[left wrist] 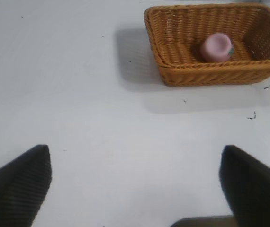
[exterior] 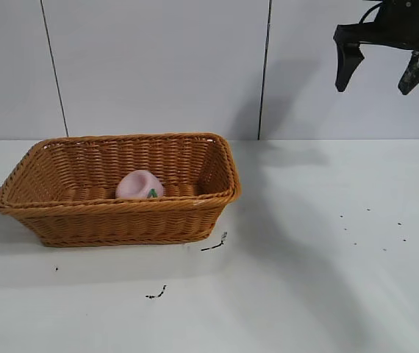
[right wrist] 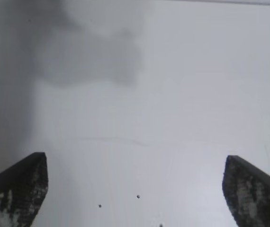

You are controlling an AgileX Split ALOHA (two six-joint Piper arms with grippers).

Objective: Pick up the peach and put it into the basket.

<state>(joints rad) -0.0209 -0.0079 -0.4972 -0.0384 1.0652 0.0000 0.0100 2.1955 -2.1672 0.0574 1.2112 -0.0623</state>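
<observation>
The peach [exterior: 139, 184] sits inside the basket [exterior: 114, 217], on its floor toward the middle and close to the long wall nearest the outside camera, with its green leaf mark showing on the side that faces that camera. The left wrist view shows the same: the pink fruit rests on the basket's woven bottom, and nothing is touching it. The basket stands on the white bench [exterior: 327, 265], on the left half of the outside view, and throws a soft shadow to its right. A few small dark specks and crumbs [exterior: 215, 243] lie on the bench just beside the basket's near right corner, and more are scattered farther to the right. The right hand [exterior: 380, 73] hangs high at the upper right of the outside view, well apart from the basket, its two dark fingers spread wide and empty, with only bare bench below it. The left hand [left wrist: 135, 184] is released too, its fingers spread with nothing between them, over bare bench with the basket well apart from it.
</observation>
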